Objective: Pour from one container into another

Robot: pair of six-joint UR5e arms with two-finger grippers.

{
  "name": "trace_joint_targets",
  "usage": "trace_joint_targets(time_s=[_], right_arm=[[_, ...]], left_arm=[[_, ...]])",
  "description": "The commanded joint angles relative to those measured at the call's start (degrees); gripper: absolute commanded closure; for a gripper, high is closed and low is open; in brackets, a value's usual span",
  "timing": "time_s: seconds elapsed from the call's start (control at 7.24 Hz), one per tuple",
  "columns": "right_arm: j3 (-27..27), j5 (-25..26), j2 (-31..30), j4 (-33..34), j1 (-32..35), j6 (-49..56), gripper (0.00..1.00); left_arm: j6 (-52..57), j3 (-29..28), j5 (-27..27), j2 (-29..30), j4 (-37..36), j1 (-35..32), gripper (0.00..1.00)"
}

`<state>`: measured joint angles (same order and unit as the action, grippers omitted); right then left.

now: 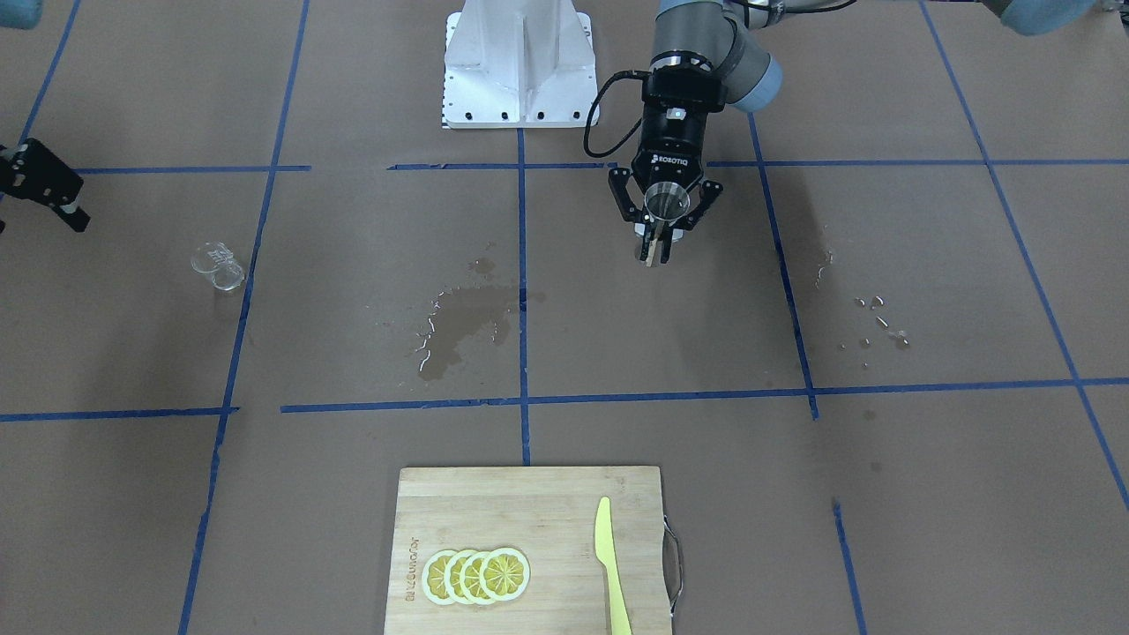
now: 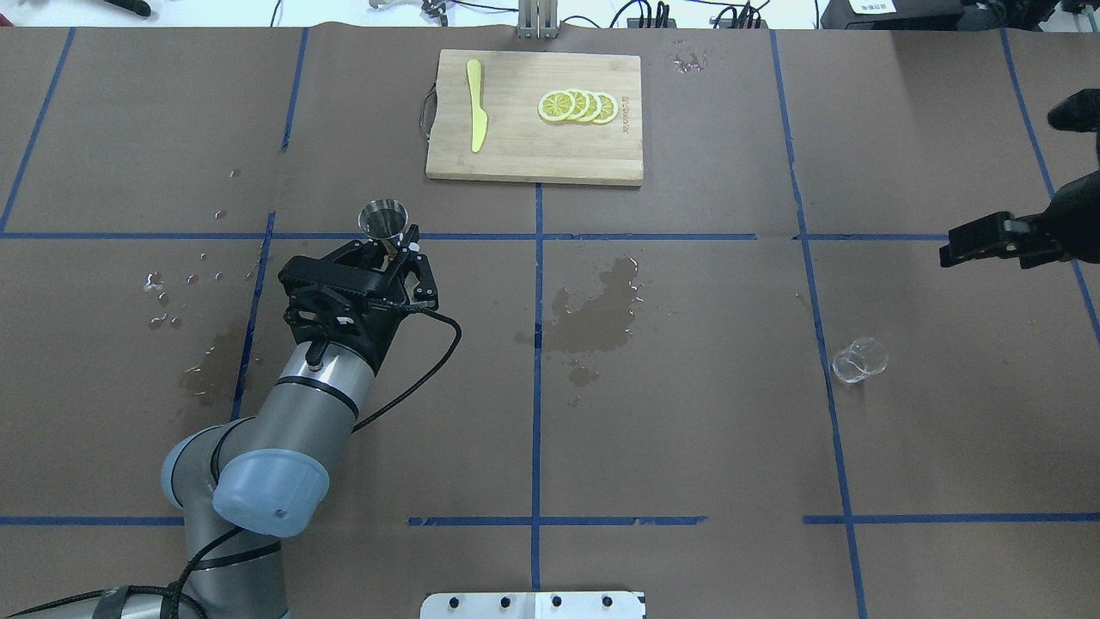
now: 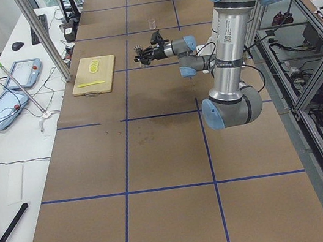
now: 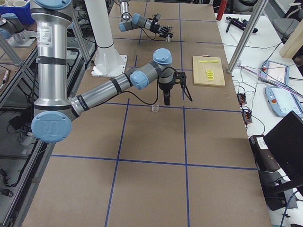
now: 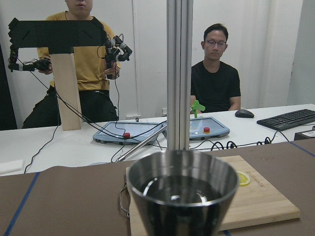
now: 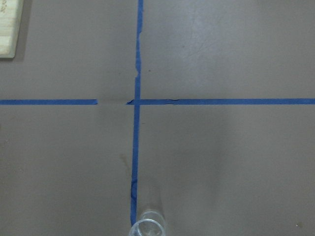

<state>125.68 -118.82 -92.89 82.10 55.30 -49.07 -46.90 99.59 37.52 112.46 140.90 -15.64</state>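
Note:
The metal jigger [image 2: 382, 219] stands upright in the air, and my left gripper [image 2: 388, 249] is shut on its narrow waist. The front view shows the jigger [image 1: 666, 202] between the black fingers [image 1: 706, 207]. In the left wrist view its upper cup [image 5: 182, 191] holds liquid. The clear cup [image 2: 859, 361] stands far off on the table's right side, also seen as the cup [image 1: 218, 265] in the front view. My right gripper [image 1: 40, 225] hangs above and beside it, open and empty. The cup's rim [image 6: 147, 227] shows at the bottom of the right wrist view.
A wooden cutting board [image 2: 516, 155] at the far middle carries lemon slices [image 2: 577, 107] and a yellow knife [image 2: 475, 116]. A wet patch [image 2: 601, 314] lies at the centre, with droplets [image 2: 163, 297] at the left. Two people [image 5: 216, 73] are across the table.

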Motion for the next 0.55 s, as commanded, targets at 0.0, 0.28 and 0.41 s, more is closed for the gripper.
trace_joint_targets(time_s=[0.0, 0.28, 0.41], right_arm=[[4.04, 11.83, 0.25, -0.18, -12.46, -10.03, 0.00], [5.63, 28.83, -0.80, -0.36, -22.64, -14.11, 0.00], [5.72, 33.00, -3.42, -3.84, -25.12, -14.74, 0.00]], left_arm=[[2.42, -2.02, 3.17, 1.97, 0.07, -1.32, 1.00], [2.51, -2.47, 4.58, 2.06, 0.07, -1.67, 1.00], [2.51, -2.47, 4.67, 2.06, 0.07, -1.76, 1.00]])
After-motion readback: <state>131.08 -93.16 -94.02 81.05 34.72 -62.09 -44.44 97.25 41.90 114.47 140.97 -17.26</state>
